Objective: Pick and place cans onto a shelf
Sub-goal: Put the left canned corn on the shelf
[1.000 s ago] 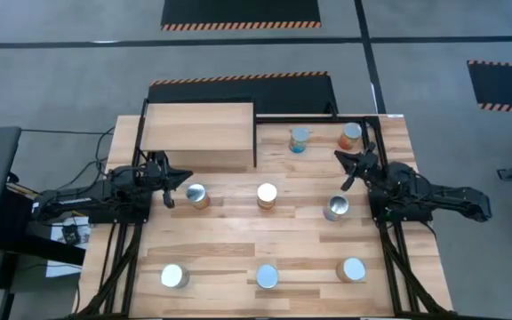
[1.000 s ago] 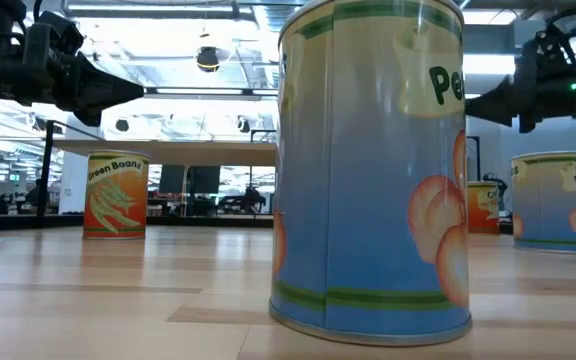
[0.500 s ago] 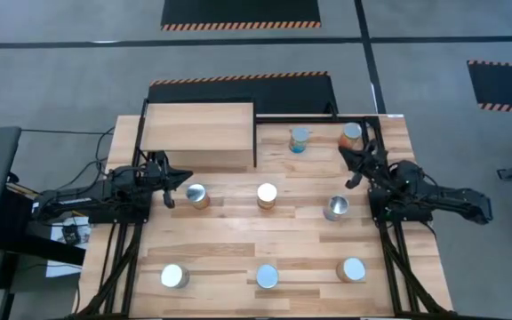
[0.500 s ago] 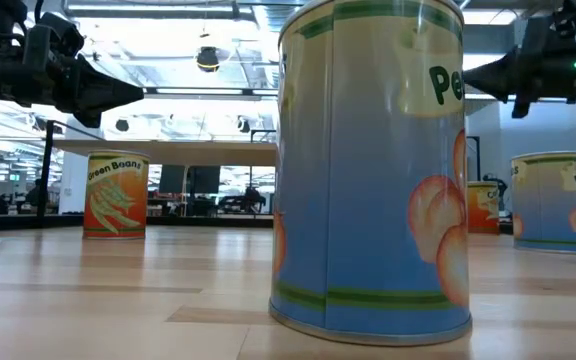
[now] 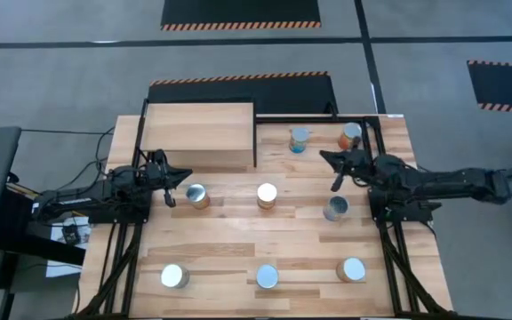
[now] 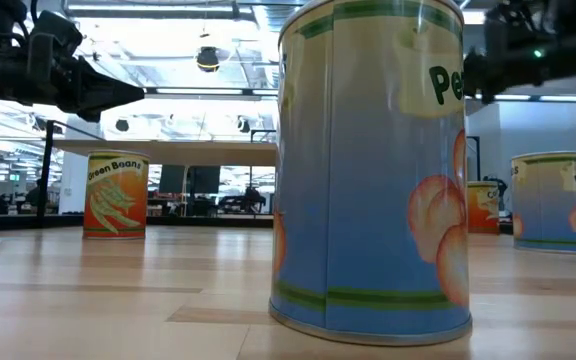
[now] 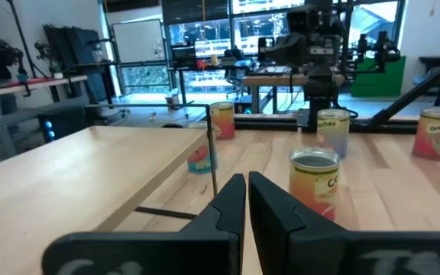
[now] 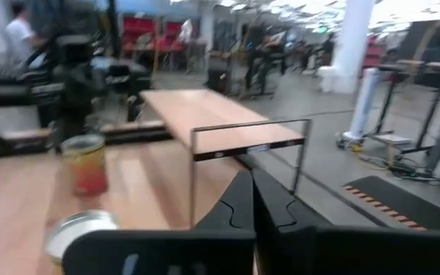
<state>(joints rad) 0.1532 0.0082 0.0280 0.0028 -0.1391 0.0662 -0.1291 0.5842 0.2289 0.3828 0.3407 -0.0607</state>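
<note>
Eight cans stand upright on their bases on the plank tabletop: three in a near row, three in a middle row and two at the far right. The light-wood shelf stands at the far left, its top bare. My left gripper is shut and empty above the table, just left of the middle row's left can; the row's middle can shows ahead of its fingers. My right gripper is shut and empty above the table, between the far-right cans and the middle row's right can.
The shelf's black frame stands ahead of my right gripper's fingers. In the low view a blue peach can fills the foreground and an orange green-bean can stands behind it. A black stand lies beyond the table's far edge.
My right gripper has gone toward the table's left edge, the arm stretching out and turning a little, still pointing left, toward the shelf. It has shut and stays empty. No can has moved.
</note>
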